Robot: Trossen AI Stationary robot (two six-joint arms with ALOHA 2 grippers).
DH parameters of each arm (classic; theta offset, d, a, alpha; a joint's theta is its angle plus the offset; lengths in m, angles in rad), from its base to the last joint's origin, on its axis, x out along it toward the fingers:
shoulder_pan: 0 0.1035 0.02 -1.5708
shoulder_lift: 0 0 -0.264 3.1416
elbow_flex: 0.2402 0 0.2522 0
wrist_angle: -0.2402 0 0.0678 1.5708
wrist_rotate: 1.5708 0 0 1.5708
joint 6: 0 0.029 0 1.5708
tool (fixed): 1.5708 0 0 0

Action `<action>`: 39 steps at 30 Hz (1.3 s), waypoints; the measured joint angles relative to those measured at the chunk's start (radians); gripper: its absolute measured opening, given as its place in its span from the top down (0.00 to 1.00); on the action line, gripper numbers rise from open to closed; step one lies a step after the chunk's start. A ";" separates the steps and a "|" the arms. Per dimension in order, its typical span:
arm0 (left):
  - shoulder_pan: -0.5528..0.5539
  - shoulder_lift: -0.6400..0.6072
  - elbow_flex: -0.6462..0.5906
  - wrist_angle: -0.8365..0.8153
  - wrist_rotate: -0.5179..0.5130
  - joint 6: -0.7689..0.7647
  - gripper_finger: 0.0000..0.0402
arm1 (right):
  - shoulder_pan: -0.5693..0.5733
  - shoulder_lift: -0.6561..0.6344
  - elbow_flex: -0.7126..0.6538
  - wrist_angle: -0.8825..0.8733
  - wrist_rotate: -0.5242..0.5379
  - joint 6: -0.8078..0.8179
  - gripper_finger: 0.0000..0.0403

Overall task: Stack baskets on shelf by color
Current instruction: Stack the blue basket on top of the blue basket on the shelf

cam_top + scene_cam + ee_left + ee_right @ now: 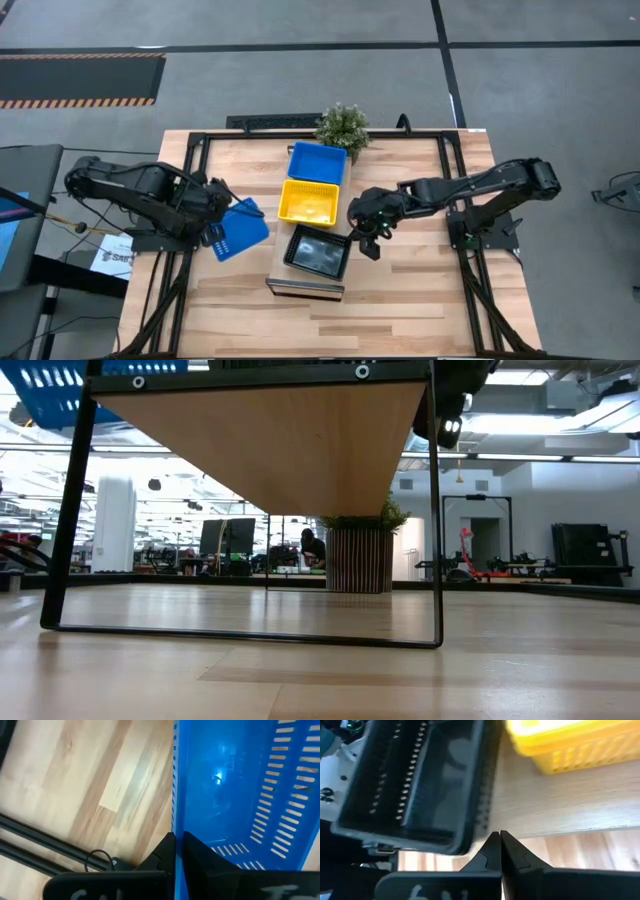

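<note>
Left hand (222, 222) gripping blue basket (240, 230)

In the low view the shelf (270, 440) hides its baskets, and the blue basket (60, 385) is cropped

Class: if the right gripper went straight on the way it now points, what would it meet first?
Probably the black basket on the shelf, just ahead of the shut right gripper; depth is unclear, so it might graze the shelf edge first.
</note>
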State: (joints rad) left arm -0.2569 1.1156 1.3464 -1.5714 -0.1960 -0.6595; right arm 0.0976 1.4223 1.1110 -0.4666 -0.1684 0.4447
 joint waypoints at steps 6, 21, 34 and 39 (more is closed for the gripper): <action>0.000 0.001 0.029 0.000 -0.054 0.012 1.00 | -0.025 -0.002 0.000 -0.016 0.012 -0.003 0.98; 0.000 0.000 0.154 0.000 -0.180 0.066 1.00 | 0.081 -0.072 0.001 0.076 -0.069 0.079 0.98; 0.000 0.000 0.172 0.000 -0.238 0.096 1.00 | 0.027 -0.075 0.000 0.057 -0.007 0.089 0.98; 0.035 0.000 0.172 0.034 -0.282 0.120 1.00 | 0.057 -0.085 0.000 0.058 -0.015 0.128 0.98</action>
State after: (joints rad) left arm -0.2221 1.1160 1.5185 -1.5378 -0.4776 -0.5396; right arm 0.1544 1.3378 1.1110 -0.4091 -0.1829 0.5730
